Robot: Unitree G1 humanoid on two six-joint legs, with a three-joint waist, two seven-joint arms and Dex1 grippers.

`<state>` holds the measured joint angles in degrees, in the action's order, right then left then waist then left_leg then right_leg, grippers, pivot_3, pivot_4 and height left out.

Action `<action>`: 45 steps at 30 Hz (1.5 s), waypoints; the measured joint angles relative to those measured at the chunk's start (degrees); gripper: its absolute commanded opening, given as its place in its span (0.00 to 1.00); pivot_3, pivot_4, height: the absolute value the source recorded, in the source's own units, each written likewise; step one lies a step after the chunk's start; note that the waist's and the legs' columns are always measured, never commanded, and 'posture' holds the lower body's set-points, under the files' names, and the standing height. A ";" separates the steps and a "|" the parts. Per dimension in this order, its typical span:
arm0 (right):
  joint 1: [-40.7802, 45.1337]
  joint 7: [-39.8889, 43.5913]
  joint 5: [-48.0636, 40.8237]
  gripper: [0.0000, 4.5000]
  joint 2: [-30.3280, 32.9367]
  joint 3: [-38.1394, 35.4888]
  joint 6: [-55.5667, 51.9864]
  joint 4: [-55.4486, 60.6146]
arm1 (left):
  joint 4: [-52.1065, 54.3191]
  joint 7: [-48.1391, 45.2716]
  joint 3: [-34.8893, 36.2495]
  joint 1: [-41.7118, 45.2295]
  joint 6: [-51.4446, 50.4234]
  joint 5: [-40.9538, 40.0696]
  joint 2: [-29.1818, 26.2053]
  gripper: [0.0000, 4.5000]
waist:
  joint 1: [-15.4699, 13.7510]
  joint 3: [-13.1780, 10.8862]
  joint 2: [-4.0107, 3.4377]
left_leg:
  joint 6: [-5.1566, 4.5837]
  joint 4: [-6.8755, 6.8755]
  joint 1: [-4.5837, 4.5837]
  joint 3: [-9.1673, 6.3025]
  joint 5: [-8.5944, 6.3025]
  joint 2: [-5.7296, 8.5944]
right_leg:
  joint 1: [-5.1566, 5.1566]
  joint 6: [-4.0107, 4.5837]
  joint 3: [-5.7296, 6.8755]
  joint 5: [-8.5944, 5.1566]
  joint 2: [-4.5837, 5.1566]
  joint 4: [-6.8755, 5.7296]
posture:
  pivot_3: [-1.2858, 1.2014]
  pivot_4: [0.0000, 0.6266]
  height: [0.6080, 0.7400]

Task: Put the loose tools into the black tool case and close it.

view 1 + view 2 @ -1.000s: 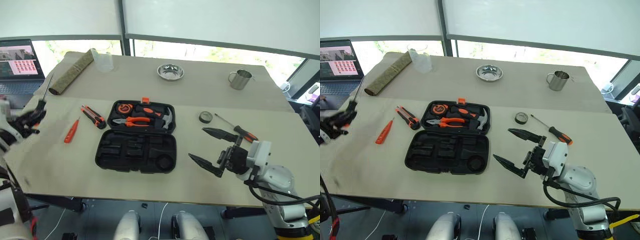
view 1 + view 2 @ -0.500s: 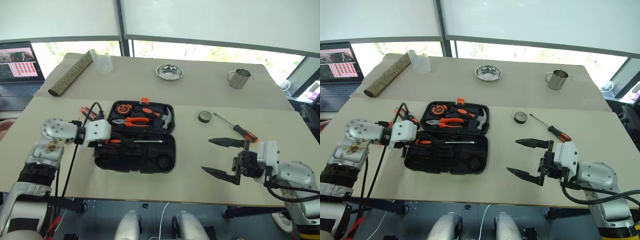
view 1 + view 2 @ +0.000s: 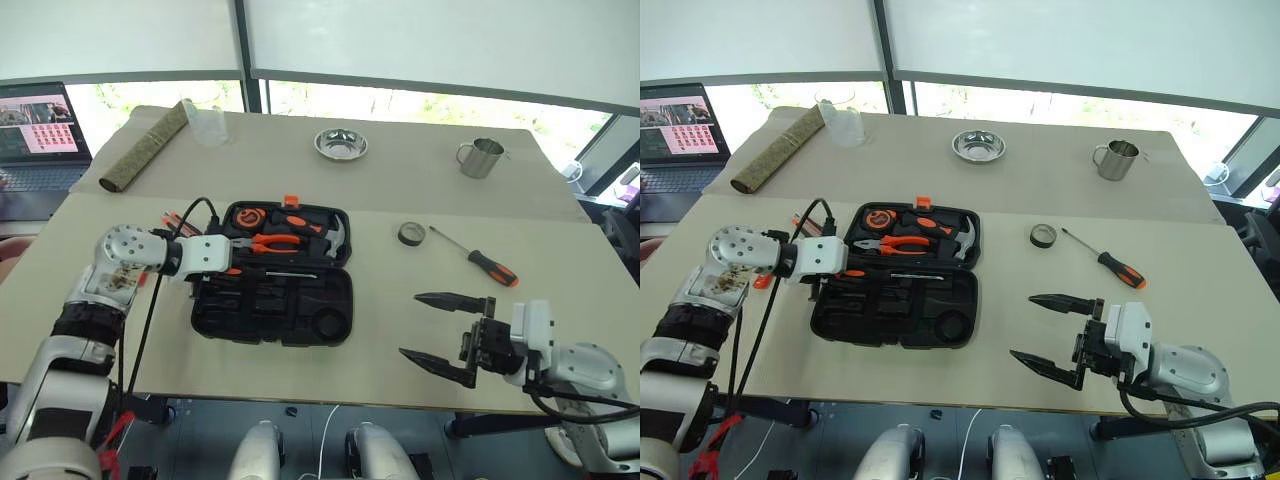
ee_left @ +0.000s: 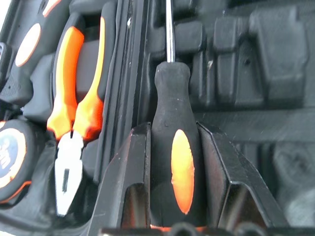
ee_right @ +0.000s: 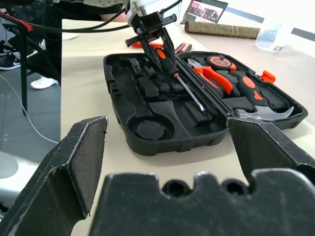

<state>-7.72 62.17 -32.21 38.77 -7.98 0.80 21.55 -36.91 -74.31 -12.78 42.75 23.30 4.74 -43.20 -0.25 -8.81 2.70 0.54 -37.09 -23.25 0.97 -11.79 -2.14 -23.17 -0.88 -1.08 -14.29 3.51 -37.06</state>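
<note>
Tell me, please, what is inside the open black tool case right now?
The black tool case holds orange-handled pliers, a hammer and a tape measure. The left gripper holds a screwdriver over its slots. Anything beneath the tools is covered.

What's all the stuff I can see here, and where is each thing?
tool case: one, black, open, mid-table
pliers: one, orange handles, far half of the case
hammer: one, steel head, far half, right end
tape measure: one, orange and black, far half, left end
screwdriver: one, black and orange, held over the case's slots
second screwdriver: one, black and orange, on the table right of the case
tape roll: one, black, beside it
bowl: one, steel, far side
mug: one, steel, far right
laptop: one, far left
left pincer: shut on the screwdriver
right pincer: open, near edge
</note>
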 measured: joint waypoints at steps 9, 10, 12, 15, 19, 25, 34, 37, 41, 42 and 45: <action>-0.02 -0.27 0.03 1.00 -0.28 0.17 0.03 0.37 | -4.10 1.22 2.28 0.50 2.61 -3.23 2.48 0.78 | -0.45 0.05 -0.10 | 0.00 -0.12 -0.01 -0.05 0.00 -0.01 | 0.02 0.00 0.03 0.00 0.00 -0.07 | 0.52 0.24 1.00; -0.02 -0.32 0.03 1.00 -0.29 0.20 0.03 0.41 | -3.97 1.10 3.46 0.19 2.42 -5.23 3.25 0.78 | -0.46 0.05 -0.09 | 0.00 -0.17 -0.04 -0.08 0.00 -0.01 | 0.02 0.00 0.06 0.00 0.00 -0.06 | 0.52 0.24 1.00; -0.03 -0.46 0.02 1.00 -0.34 0.26 0.02 0.48 | -2.45 0.61 6.05 -0.45 -0.47 -9.79 4.59 0.78 | -0.40 0.05 -0.09 | 0.00 -0.19 -0.10 -0.09 0.00 -0.01 | 0.01 0.00 0.06 0.01 0.01 -0.05 | 0.52 0.24 1.00; 0.11 -1.02 0.01 1.00 -0.77 0.57 -0.03 0.48 | 0.76 -0.09 8.97 -0.98 -6.32 -14.35 4.97 0.72 | -0.29 0.05 -0.10 | -0.01 -0.19 -0.06 -0.10 0.00 0.00 | 0.02 0.00 0.06 0.01 0.00 -0.06 | 0.52 0.24 1.00; 0.58 -1.49 0.00 1.00 -1.20 1.03 -0.26 0.48 | 2.36 0.87 9.42 -3.53 -12.04 -15.22 5.83 0.44 | -0.05 0.07 -0.14 | -0.01 -0.19 -0.03 -0.11 0.00 -0.02 | 0.03 0.00 0.05 0.01 -0.03 -0.08 | 0.52 0.24 1.00; 2.02 -2.62 0.05 1.00 -2.06 2.66 -0.85 0.48 | 2.31 4.36 9.11 -5.87 -16.36 -13.84 8.76 0.01 | -0.15 0.07 -0.13 | -0.01 -0.20 -0.06 -0.12 0.00 0.00 | 0.03 0.00 0.05 0.01 -0.03 -0.07 | 0.52 0.24 1.00; 2.22 -3.39 0.70 1.00 -2.81 3.00 -0.89 0.46 | 2.39 8.49 6.82 -7.17 -13.24 -9.55 9.60 0.01 | -0.40 0.22 -0.38 | -0.01 -0.20 0.10 -0.11 0.00 0.01 | 0.17 0.00 0.04 0.01 -0.02 -0.07 | 0.52 0.24 1.00; 2.20 -3.54 1.25 1.00 -2.97 3.06 -0.89 0.44 | 2.05 9.56 5.97 -7.11 -11.50 -8.28 9.63 0.01 | -0.41 0.26 -0.44 | -0.01 -0.20 0.17 -0.11 0.00 0.01 | 0.24 0.00 0.04 0.01 -0.02 -0.07 | 0.52 0.24 1.00; 2.41 -3.66 1.85 1.00 -4.04 3.50 -0.88 0.32 | 0.75 12.40 3.94 -6.79 -6.95 -4.65 9.76 0.01 | -0.54 0.44 -0.72 | -0.01 -0.17 0.63 -0.11 -0.01 0.03 | 0.81 -0.28 0.05 -0.16 -0.01 0.04 | 0.52 0.24 1.00; 2.66 -3.67 2.04 1.00 -4.22 3.66 -0.88 0.29 | 0.08 13.31 3.71 -6.78 -5.61 -4.04 9.97 0.01 | -0.54 0.50 -0.81 | -0.01 -0.15 0.79 -0.10 -0.01 0.05 | 0.95 -0.42 0.03 -0.25 0.01 0.06 | 0.52 0.24 1.00; 3.22 -3.80 2.18 1.00 -5.04 3.73 -0.85 -0.08 | -1.08 14.65 6.19 -8.05 -4.82 -6.33 11.73 0.01 | -0.58 0.62 -1.01 | -0.01 -0.15 0.87 -0.08 -0.01 0.04 | 1.00 -0.45 0.00 -0.28 0.03 0.06 | 0.52 0.24 1.00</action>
<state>-4.50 58.37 -30.03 33.74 -4.25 -0.05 21.47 -37.99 -59.67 -6.59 34.70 18.48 -1.59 -31.46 -0.83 -8.19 1.69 0.53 -37.24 -22.39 0.89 -11.80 -2.09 -22.18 -1.33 -1.08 -14.57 3.54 -37.01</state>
